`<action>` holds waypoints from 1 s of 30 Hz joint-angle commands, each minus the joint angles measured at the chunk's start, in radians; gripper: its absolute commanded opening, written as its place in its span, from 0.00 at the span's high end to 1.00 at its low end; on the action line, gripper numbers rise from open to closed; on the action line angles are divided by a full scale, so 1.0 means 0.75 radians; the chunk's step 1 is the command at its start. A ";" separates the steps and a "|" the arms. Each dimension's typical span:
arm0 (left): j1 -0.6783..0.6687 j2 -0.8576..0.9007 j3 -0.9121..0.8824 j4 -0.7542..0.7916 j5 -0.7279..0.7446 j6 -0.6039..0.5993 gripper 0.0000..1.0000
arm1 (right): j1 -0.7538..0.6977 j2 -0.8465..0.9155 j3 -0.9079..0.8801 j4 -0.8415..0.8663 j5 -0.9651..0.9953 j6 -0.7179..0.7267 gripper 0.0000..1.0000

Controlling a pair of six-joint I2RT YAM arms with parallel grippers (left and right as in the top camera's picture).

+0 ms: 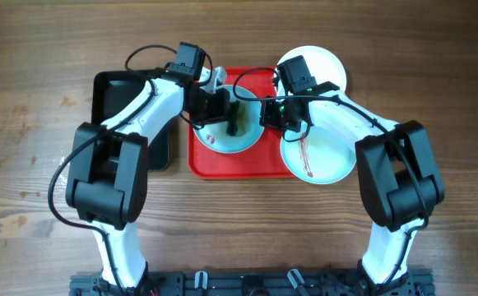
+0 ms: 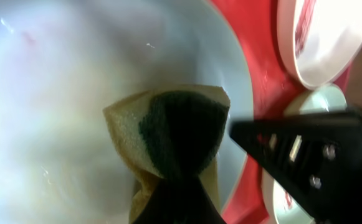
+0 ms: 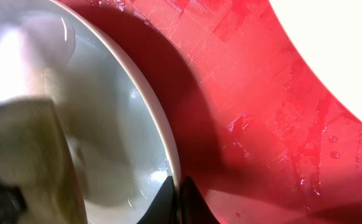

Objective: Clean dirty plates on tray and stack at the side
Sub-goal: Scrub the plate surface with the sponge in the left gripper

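- L gripper clenched on sponge. Sponge is pressed into the bowl of the mint plate. Plate sits on red tray, left-centre.
- R gripper pinched on that plate's right rim, tips nearly together w/ the lip between. I read it as a bracing hold.
- Plate looks stiff, light and glossy-wet in the wrist views, so prob slippery. I'd expect it to skate on the tray if not pinned.
- Best grab pt is the rim: thin lip, shallow wall, nothing else to take.
- Sponge is soft and folds under the jaws, so a mid-body hold is fine.
- Streaked plate overhangs tray's right edge, red smear not yet cleaned.
- Third plate, white, at tray's far right corner.
- Black tray is beside red tray, partly under L arm.
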 commanded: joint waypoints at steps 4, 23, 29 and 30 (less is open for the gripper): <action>0.015 0.016 -0.006 0.108 -0.467 -0.068 0.96 | -0.004 -0.040 0.004 0.004 0.002 0.007 0.96; 0.011 0.015 -0.006 -0.303 -0.418 -0.163 0.96 | -0.004 -0.040 0.004 0.004 0.002 0.007 0.96; 0.011 0.015 -0.006 -0.356 -0.076 -0.077 0.96 | -0.004 -0.040 0.004 0.005 0.001 0.007 0.96; 0.011 0.015 -0.006 -0.342 0.001 -0.051 0.96 | -0.004 -0.040 0.004 0.005 0.002 0.007 0.96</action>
